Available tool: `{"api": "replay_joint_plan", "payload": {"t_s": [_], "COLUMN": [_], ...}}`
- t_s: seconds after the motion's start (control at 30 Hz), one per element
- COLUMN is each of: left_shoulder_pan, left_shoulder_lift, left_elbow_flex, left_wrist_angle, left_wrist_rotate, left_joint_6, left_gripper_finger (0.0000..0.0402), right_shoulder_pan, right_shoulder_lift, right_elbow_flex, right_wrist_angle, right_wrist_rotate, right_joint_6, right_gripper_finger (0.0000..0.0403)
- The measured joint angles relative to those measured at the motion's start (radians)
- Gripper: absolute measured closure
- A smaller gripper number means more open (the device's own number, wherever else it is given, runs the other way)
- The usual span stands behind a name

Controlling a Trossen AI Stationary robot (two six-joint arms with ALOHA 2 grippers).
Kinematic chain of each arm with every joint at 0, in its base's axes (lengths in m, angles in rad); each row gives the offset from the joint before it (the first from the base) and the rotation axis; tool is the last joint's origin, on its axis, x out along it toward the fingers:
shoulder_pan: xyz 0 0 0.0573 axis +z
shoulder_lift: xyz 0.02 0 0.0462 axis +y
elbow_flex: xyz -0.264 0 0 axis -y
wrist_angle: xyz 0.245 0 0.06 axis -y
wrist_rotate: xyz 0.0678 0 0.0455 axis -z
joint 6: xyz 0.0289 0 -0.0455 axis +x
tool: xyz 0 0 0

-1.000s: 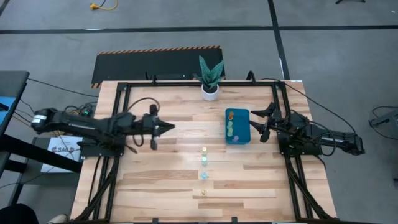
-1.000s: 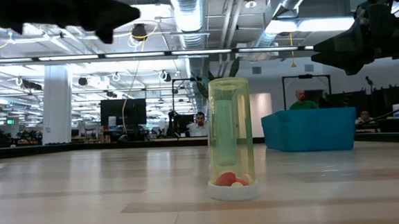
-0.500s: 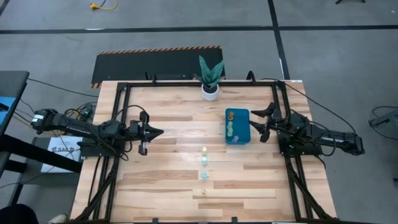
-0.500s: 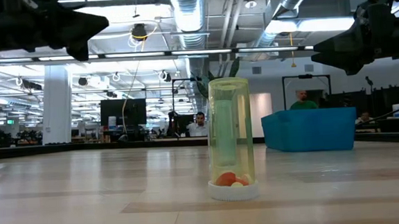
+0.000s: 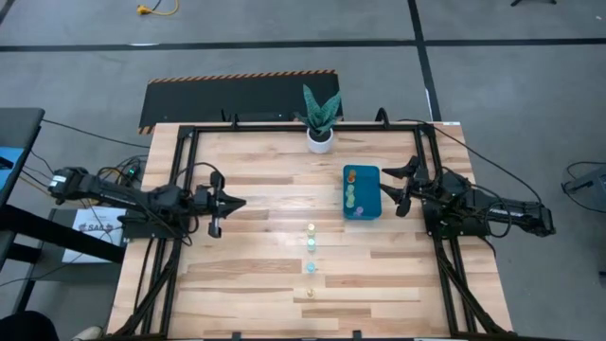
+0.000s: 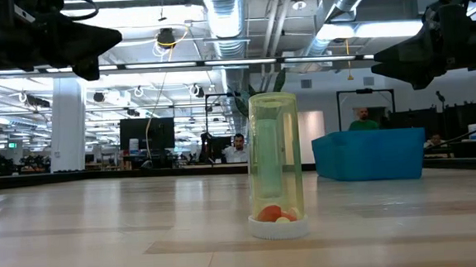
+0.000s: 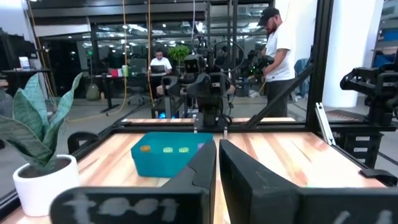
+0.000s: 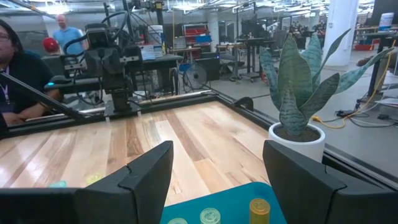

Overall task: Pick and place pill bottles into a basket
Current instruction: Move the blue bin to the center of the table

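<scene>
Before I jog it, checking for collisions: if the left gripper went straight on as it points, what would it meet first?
Probably the basket: the shut left gripper points across bare table toward it. Height is unclear; it might pass above.

Teal-blue basket (image 5: 362, 193); yellow-green bottle (image 6: 276, 167); white pot (image 5: 320, 140).

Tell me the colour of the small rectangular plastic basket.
Teal-blue basket, clearest in the high view.

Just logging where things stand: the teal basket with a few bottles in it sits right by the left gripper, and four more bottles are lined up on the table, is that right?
Not quite: the basket sits by the right gripper, not the left gripper, which is across the table. The high view shows it. The rest holds: a few bottles lie in the basket, and four bottles are lined up on the table.
</scene>
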State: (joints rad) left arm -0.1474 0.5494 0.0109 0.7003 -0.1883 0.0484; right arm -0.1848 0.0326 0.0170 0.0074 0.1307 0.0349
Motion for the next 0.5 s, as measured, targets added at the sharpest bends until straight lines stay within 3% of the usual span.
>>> {"api": "replay_joint_plan", "payload": {"t_s": [0.5], "left_shoulder_pan": [0.0], "left_shoulder_lift": [-0.3], "left_elbow_flex": [-0.002], "left_wrist_angle": [-0.302], "left_wrist_rotate": [-0.008], "left_joint_6": [-0.017], "left_gripper_finger": [0.0393], "right_shoulder_pan": [0.0], "right_shoulder_lift": [0.0], "right_elbow_flex": [0.0], "right_wrist_angle": [0.0], "right_wrist_rotate": [0.0], "right_joint_6": [0.0], "right_gripper_finger": [0.0159]}}
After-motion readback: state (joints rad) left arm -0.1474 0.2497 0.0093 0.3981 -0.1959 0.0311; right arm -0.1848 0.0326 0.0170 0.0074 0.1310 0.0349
